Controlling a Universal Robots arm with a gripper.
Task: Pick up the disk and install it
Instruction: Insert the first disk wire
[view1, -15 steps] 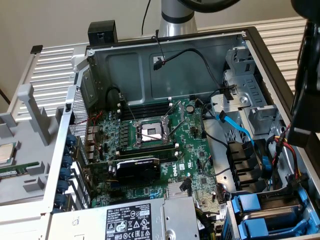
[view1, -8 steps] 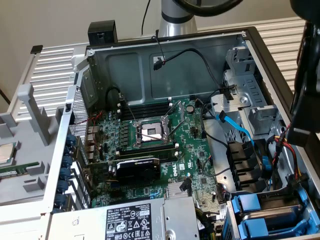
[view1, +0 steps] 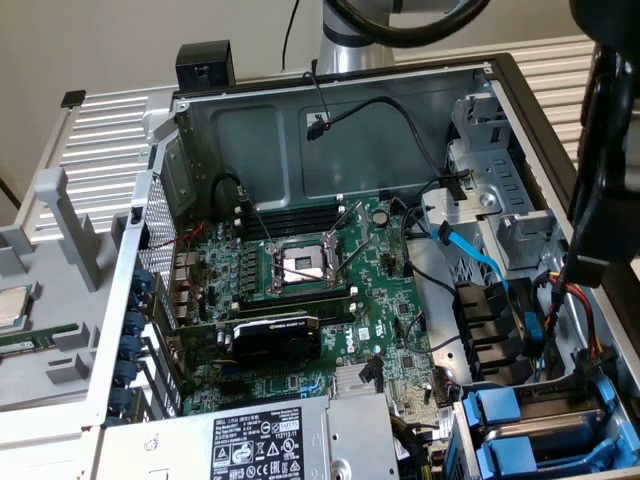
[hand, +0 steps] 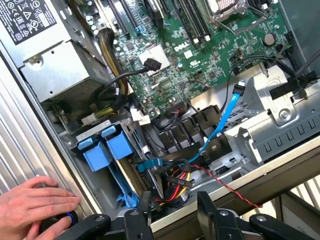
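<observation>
The disk (hand: 106, 149) is sitting in the corner bay (hand: 79, 137) near the power supply (hand: 52, 67), while the claw (hand: 172, 220), hovering above with jaws apart and empty, is risking a snag on the loose wires (hand: 177, 180) or a person's hand (hand: 35, 205) nearby.

White Dell logo (hand: 181, 53) stands printed on the green motherboard (hand: 220, 62).
</observation>
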